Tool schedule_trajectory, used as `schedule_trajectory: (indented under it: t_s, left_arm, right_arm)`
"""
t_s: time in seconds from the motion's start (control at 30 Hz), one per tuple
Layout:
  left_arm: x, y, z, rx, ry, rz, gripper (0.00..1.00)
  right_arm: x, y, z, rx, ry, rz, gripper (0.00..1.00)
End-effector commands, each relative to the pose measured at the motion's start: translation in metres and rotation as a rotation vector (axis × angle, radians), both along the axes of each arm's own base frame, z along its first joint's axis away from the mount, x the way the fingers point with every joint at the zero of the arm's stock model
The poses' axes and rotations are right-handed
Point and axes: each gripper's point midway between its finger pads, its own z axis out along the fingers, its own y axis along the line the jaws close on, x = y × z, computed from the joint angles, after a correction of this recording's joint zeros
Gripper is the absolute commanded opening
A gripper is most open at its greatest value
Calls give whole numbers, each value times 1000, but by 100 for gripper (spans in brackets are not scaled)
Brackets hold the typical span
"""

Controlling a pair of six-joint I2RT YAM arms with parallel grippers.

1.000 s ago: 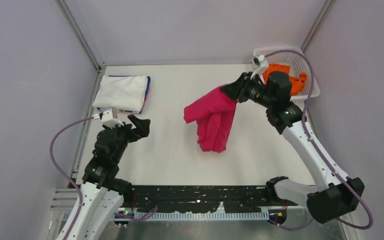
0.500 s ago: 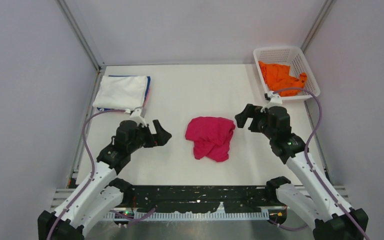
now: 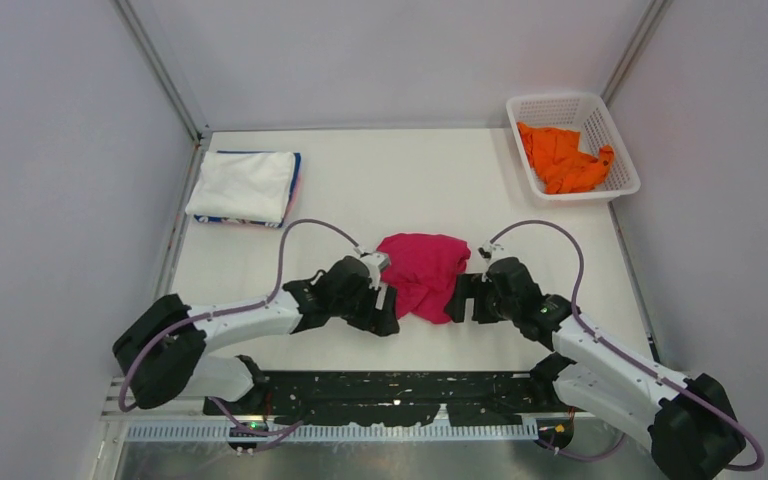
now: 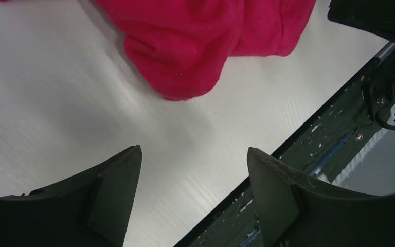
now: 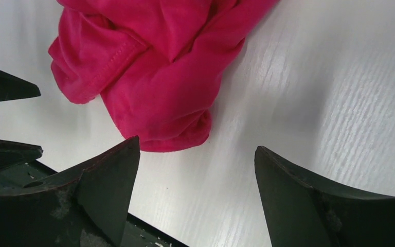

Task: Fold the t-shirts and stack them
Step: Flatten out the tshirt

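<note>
A crumpled magenta-pink t-shirt lies on the white table near its front edge, also in the left wrist view and the right wrist view. My left gripper sits low at the shirt's near-left corner, open and empty. My right gripper is at the shirt's near-right side, open with bare table between its fingers. A folded white t-shirt tops a stack at the back left, with blue and pink edges under it. An orange t-shirt lies in the basket.
The white lattice basket stands at the back right corner. Grey walls enclose the table on three sides. The black front rail runs just below both grippers, and it shows close behind the left fingers.
The right gripper let go of the pink t-shirt, which dropped into a heap on the table. Both arms then came down and inward to the shirt's near corners.
</note>
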Motion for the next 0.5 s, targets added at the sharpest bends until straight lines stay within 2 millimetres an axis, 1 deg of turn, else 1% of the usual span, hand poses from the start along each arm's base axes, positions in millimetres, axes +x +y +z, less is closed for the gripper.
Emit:
schedule_trajectory:
  t_s: [0.0, 0.03, 0.17, 0.27, 0.3, 0.33, 0.37, 0.4, 0.43, 0.47]
  left_arm:
    - [26, -43, 20, -60, -81, -18, 73]
    - [29, -46, 17, -52, -76, -18, 70]
    - [36, -60, 6, -51, -59, -28, 61]
    - [42, -64, -7, -22, -45, -17, 55]
    - [44, -64, -10, -9, -43, -10, 52]
    - [46, -64, -13, 0, -44, -3, 51]
    - [49, -64, -15, 13, -49, 6, 48]
    - [53, -62, -18, 33, -60, 24, 42]
    - [58, -58, -20, 59, -73, 45, 37]
    - [60, -53, -22, 96, -82, 56, 34]
  right_arm:
    - [2, 17, -3, 49, -1, 28, 86]
    - [-1, 17, -9, 48, 8, 35, 84]
    - [-1, 23, -19, 67, 12, 48, 77]
    - [0, 28, -26, 77, 22, 59, 74]
    - [1, 32, -24, 95, 14, 68, 73]
    - [1, 33, -27, 94, 26, 72, 72]
    - [3, 38, -25, 109, 17, 80, 69]
    - [4, 39, -28, 108, 24, 83, 68]
    - [6, 42, -26, 117, 16, 86, 65]
    - [6, 43, -28, 116, 27, 90, 63]
